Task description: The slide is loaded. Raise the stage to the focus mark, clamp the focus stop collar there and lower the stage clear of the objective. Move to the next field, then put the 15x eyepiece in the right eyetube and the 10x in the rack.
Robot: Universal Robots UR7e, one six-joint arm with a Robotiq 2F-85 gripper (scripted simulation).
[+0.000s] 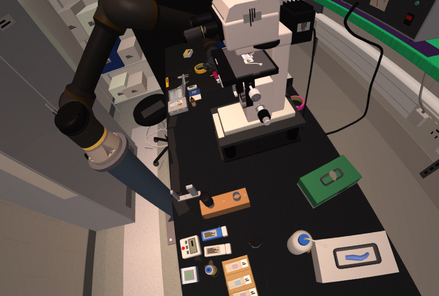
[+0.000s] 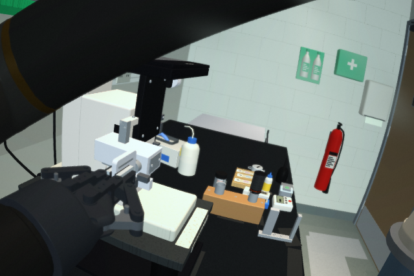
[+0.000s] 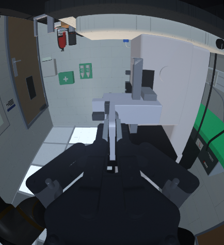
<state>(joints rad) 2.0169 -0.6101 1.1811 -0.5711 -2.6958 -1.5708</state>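
Observation:
My gripper [image 3: 111, 129] is at the left side of the microscope [image 1: 258, 52], below the black stage [image 1: 242, 66], and is closed on a thin grey lever [image 3: 112, 134] that sticks out of the pale focus block [image 2: 128, 154]. The slide [image 1: 248, 58] lies on the stage under the objective. On the near bench an orange eyepiece rack [image 1: 225, 202] holds a black eyepiece [image 1: 207, 200] in one hole. Its other hole [image 1: 237, 195] is empty. In the side camera the gripper is mostly hidden behind the stage.
The microscope's white body [image 3: 170, 77] stands close on the right of my gripper. A wash bottle [image 1: 299, 242], a green box [image 1: 329, 180], a white glove box, slide boxes [image 1: 239, 276] and a timer [image 1: 190, 246] crowd the near bench.

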